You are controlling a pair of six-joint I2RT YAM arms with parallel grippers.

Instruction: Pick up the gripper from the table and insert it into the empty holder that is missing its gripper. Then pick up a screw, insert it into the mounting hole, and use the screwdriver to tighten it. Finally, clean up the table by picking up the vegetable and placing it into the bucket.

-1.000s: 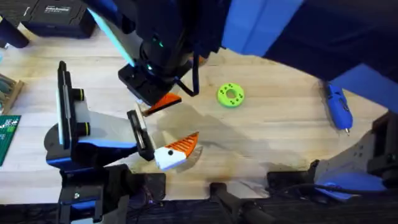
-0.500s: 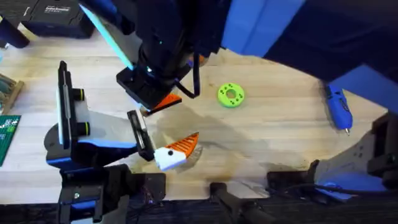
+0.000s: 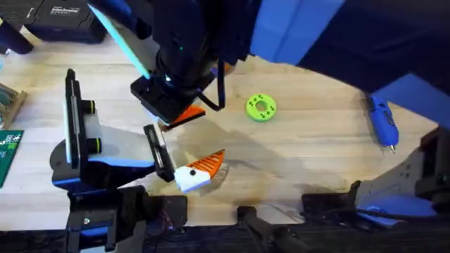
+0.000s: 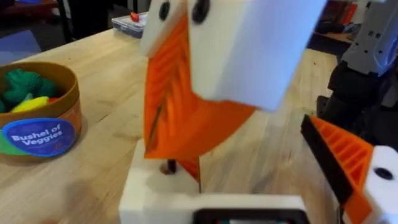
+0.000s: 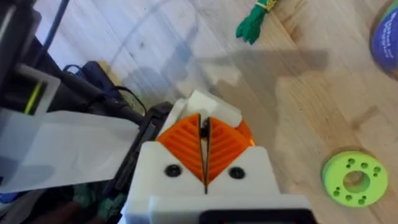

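My right gripper (image 3: 181,114) reaches across to the table's middle left, its orange pads (image 5: 186,146) shut on a small dark screw (image 5: 203,127). It hangs just above the white holder (image 4: 211,199) at my left arm's end, over a small dark mounting hole (image 4: 166,167). The white and orange gripper piece (image 4: 348,168) sits in that holder and lies low on the table (image 3: 200,169). My left gripper (image 3: 184,176) is there. The blue screwdriver (image 3: 382,121) lies far right. The green vegetable (image 5: 254,22) lies on the wood near the bucket (image 4: 38,112).
A flat green disc with holes (image 3: 261,107) lies right of the right gripper. A dark case (image 3: 63,17) and a green circuit board (image 3: 8,151) sit at the left. The bucket holds toy veggies. Bare wood stretches between the disc and the screwdriver.
The right gripper has crept slightly to the left and front over the holder. The left arm, screwdriver and disc have not moved.
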